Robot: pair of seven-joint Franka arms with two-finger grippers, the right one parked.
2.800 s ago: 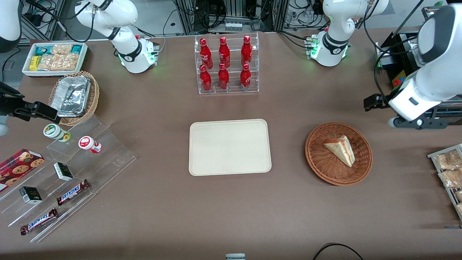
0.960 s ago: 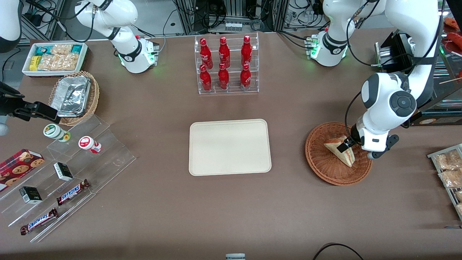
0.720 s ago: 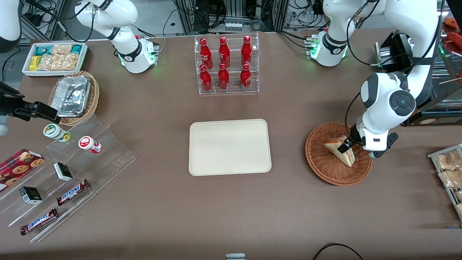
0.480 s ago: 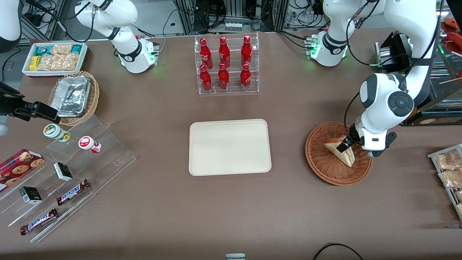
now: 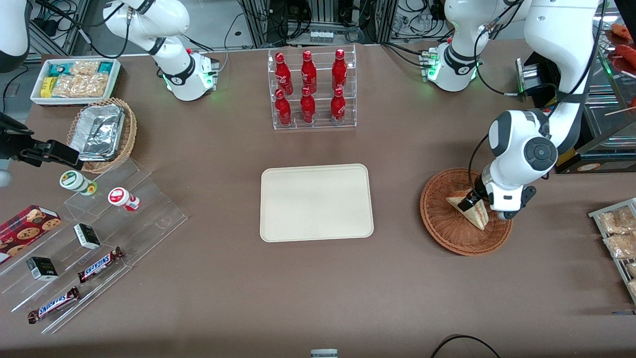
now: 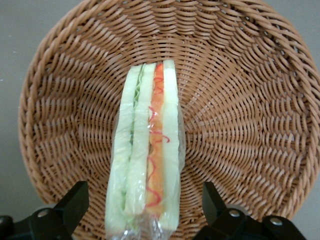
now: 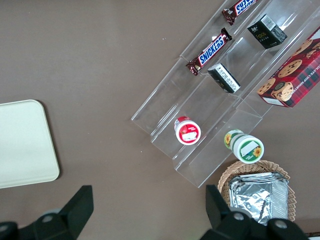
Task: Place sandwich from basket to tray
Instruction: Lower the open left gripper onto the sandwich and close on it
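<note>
The sandwich [image 5: 474, 214] is a clear-wrapped white wedge with red filling, lying in the round reddish-brown wicker basket [image 5: 447, 231] toward the working arm's end of the table. My left gripper [image 5: 471, 201] is above the basket, over the sandwich's wide end. In the left wrist view the sandwich [image 6: 146, 165] stands on edge between the two black fingertips [image 6: 75, 200], with a gap on each side, so the gripper [image 6: 142, 200] is open. The basket's weave [image 6: 240, 110] surrounds it. The cream tray [image 5: 316, 202] lies flat at the table's middle, bare.
A clear rack of red bottles [image 5: 310, 89] stands farther from the front camera than the tray. Packets on a wire rack [image 5: 616, 233] sit at the working arm's table edge. A clear stepped stand with snacks [image 5: 89, 238] and a foil-lined basket [image 5: 102, 133] lie toward the parked arm's end.
The left arm came in from the table's end and lowered its gripper to just above the basket, over the sandwich. In the last second it shifted slightly toward the tray. The sandwich has not moved.
</note>
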